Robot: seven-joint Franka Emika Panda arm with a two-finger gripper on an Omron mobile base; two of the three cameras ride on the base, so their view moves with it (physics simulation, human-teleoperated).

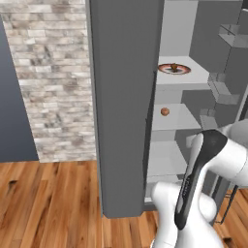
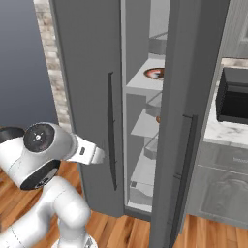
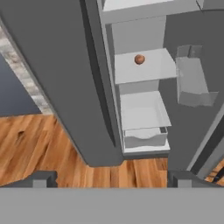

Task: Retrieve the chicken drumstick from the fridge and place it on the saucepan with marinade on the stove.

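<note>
Currently fridge (image 3: 65, 65) door is standing open; chicken drumstick (image 3: 139, 59) is sitting on a middle shelf, upper centre of the hand view. Gripper (image 3: 109, 179) is hanging wide open at the bottom edge, holding nothing. Reach, grasp and carry to saucepan are all remaining.

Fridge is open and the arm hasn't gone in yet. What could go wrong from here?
The chicken drumstick sits well back on a middle shelf, and the open gripper is outside the fridge. Reaching in through the narrow gap, the arm may clip the closed left door or the door bin. The small, rounded drumstick could roll away from the fingers.
</note>
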